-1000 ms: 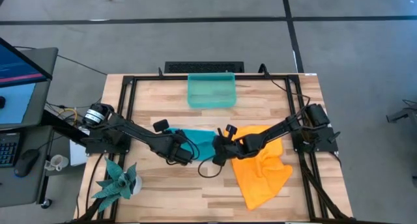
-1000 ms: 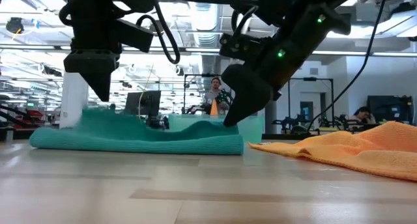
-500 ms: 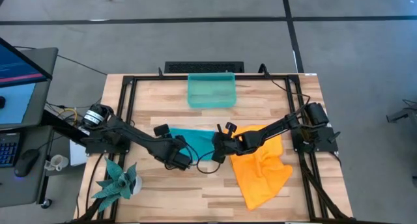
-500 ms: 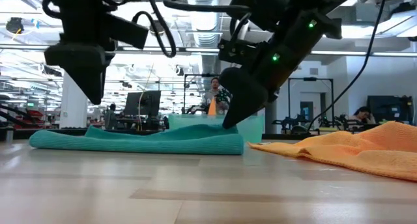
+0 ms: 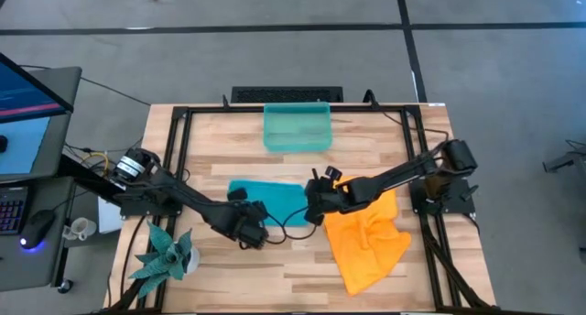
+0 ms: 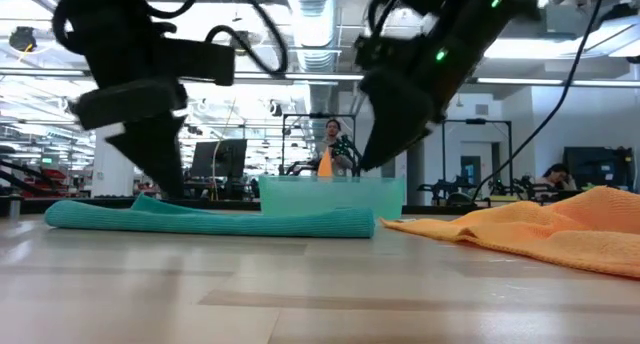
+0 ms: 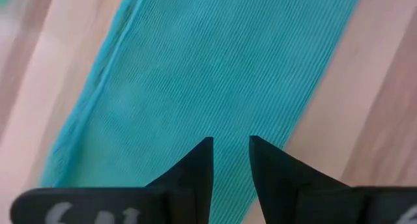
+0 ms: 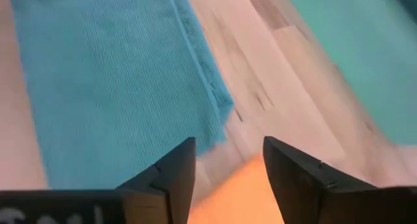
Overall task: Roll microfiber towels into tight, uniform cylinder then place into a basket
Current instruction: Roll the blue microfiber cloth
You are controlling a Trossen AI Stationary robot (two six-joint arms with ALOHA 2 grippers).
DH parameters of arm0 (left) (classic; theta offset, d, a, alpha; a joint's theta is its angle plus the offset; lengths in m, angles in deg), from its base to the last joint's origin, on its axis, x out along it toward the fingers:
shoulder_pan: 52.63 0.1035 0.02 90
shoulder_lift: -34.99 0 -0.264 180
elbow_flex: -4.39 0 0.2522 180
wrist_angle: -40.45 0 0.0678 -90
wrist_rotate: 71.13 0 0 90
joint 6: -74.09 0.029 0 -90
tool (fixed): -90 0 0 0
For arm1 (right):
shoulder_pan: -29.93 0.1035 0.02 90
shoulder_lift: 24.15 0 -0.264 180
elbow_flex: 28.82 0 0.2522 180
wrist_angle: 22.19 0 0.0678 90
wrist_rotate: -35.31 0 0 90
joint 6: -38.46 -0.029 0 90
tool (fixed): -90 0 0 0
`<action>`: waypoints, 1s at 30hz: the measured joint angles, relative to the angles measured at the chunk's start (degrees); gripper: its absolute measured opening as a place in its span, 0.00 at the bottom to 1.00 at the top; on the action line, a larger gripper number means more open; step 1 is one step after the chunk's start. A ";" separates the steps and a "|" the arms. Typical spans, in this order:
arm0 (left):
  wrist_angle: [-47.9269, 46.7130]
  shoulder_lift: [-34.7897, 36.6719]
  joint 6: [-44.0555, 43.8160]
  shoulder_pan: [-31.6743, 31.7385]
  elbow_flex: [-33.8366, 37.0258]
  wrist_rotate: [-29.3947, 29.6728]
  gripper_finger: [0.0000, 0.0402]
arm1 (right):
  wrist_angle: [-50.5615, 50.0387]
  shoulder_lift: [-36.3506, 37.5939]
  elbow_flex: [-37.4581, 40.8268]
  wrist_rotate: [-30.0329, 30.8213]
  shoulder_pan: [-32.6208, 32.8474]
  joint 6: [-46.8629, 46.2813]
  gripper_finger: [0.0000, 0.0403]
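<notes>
My left claw at teal towel near edge, jaws narrowly apart, empty. Right claw at towel's right end, jaws wide, empty. Towel long axis runs left-right between claws. Orange towel just right. Wood table. Basket beyond towel. Room behind: person far off.

Bare table before both towels
</notes>
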 joint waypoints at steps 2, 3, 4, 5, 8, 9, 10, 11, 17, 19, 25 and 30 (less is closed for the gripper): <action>4.60 0.00 0.86 0.29 0.68 1.18 0.21 | -2.82 1.94 0.00 0.10 1.36 -0.44 0.49; 7.50 0.00 1.39 0.52 1.07 2.02 0.21 | -3.76 2.60 -0.04 0.18 2.27 -0.46 0.49; 10.54 0.00 2.09 0.81 1.44 2.76 0.20 | -5.06 3.02 -0.04 0.43 3.39 -0.46 0.48; 13.99 0.00 2.95 1.15 1.86 3.39 0.20 | -5.88 3.22 -0.02 0.58 4.38 -0.48 0.47; 24.72 -0.13 5.92 2.40 3.47 3.34 0.19 | -6.26 2.42 -0.02 1.62 7.61 -0.48 0.43; 28.26 -0.32 6.78 2.78 3.97 2.98 0.19 | -6.35 1.78 -0.01 2.42 8.73 -0.46 0.42; 30.57 -0.40 7.60 3.17 4.24 2.45 0.18 | -6.11 0.99 0.00 3.25 9.73 -0.48 0.41; 31.65 -0.41 8.29 3.55 4.34 2.20 0.18 | -5.58 0.00 0.00 4.18 10.55 -0.48 0.40; 29.25 -0.42 7.44 5.82 4.34 3.25 0.16 | -5.73 -1.98 0.01 8.33 14.09 -5.29 0.31; 27.35 -1.55 5.42 6.79 4.30 2.17 0.15 | -6.10 -1.98 0.02 8.71 14.46 -6.35 0.28; 23.64 -4.89 2.14 8.50 4.37 0.59 0.11 | -11.07 -1.59 0.02 9.50 13.56 -6.47 0.18; 23.76 -6.40 1.50 9.82 4.18 0.82 0.08 | -16.80 -1.59 0.02 9.55 11.86 -6.81 0.09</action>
